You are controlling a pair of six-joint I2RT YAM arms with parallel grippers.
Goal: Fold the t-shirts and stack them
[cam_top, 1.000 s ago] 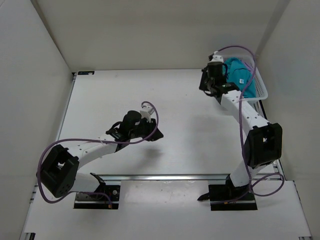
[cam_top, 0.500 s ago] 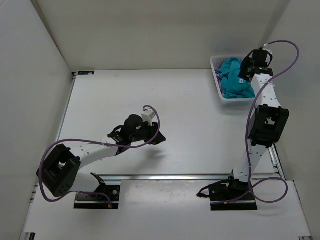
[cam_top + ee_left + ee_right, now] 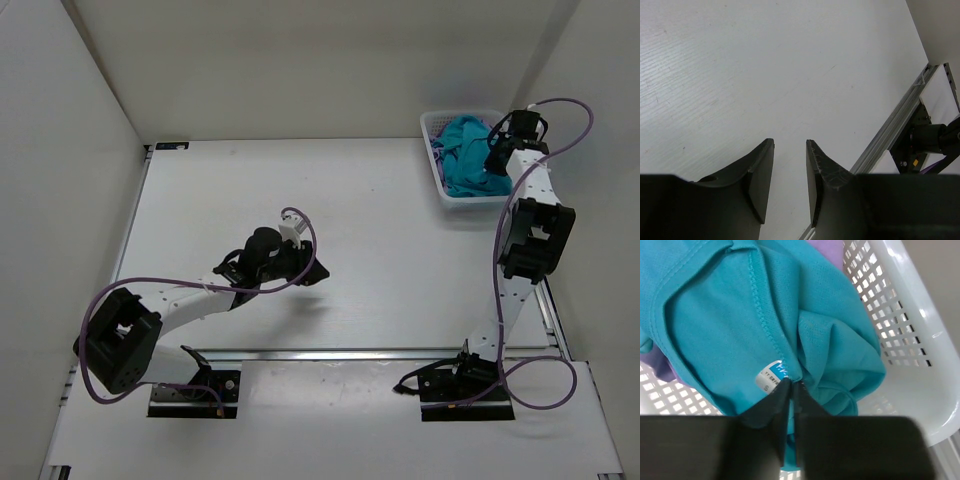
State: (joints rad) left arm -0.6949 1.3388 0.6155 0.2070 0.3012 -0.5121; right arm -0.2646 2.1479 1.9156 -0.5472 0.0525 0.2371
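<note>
On my right wrist view, the right gripper (image 3: 792,382) has its jaws clenched on a fold of the teal t-shirt (image 3: 830,340), right beside the small white size label (image 3: 771,374). That shirt lies crumpled in the white mesh basket (image 3: 900,330) at the counter's (image 3: 300,190) far right corner, on top of the lavender t-shirt (image 3: 827,247), which peeks out at the edges. My left gripper (image 3: 790,142) hangs over bare counter near the middle, jaws released and grasping nothing.
</note>
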